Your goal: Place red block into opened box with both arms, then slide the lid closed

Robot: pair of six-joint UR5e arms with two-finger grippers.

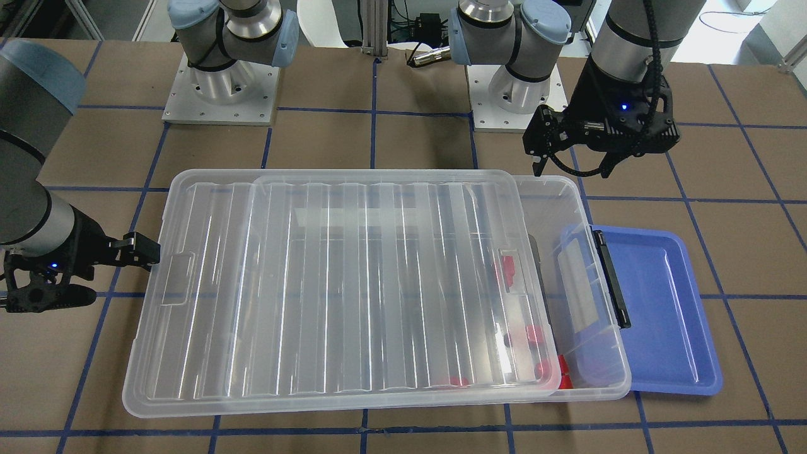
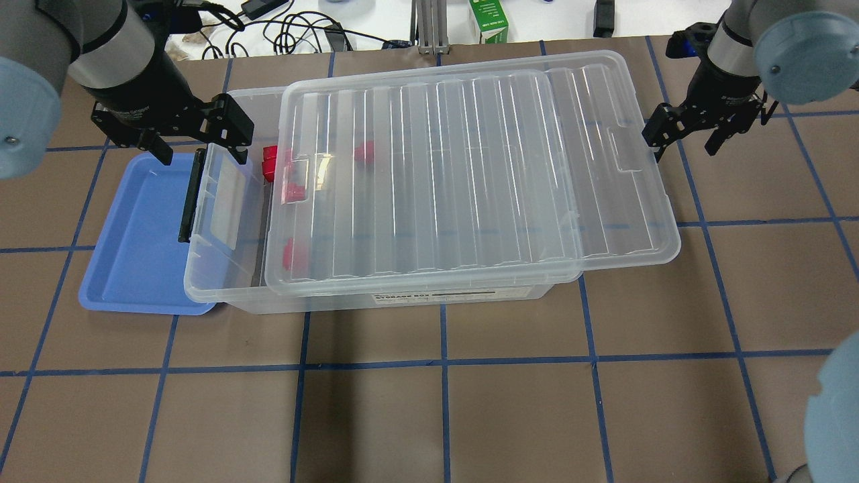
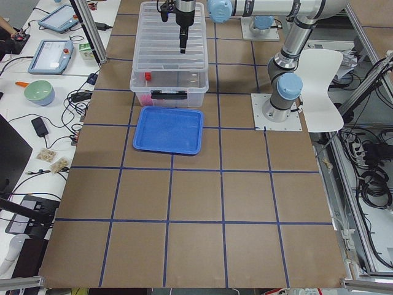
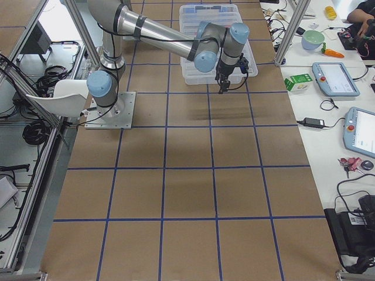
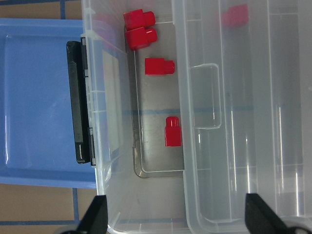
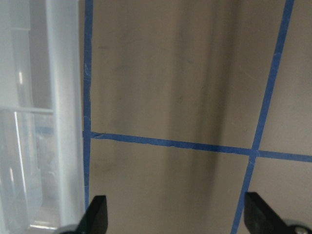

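Note:
The clear box (image 2: 402,299) lies across the table. Its ridged lid (image 2: 470,174) is shifted toward my right side, which leaves a gap at the box's left end by the black bar (image 2: 191,194). Several red blocks lie inside. Two red blocks (image 5: 140,29) sit together, two single red blocks lie in the gap, and a red block (image 5: 235,14) shows under the lid. My left gripper (image 2: 198,137) hangs open and empty above that gap (image 5: 175,217). My right gripper (image 2: 684,137) stands open just off the lid's overhanging end (image 6: 178,217).
A blue tray (image 2: 134,228) lies on the table partly under the box's left end. Cables and a green carton (image 2: 488,20) line the far table edge. Both arm bases (image 1: 220,94) stand on the robot's side.

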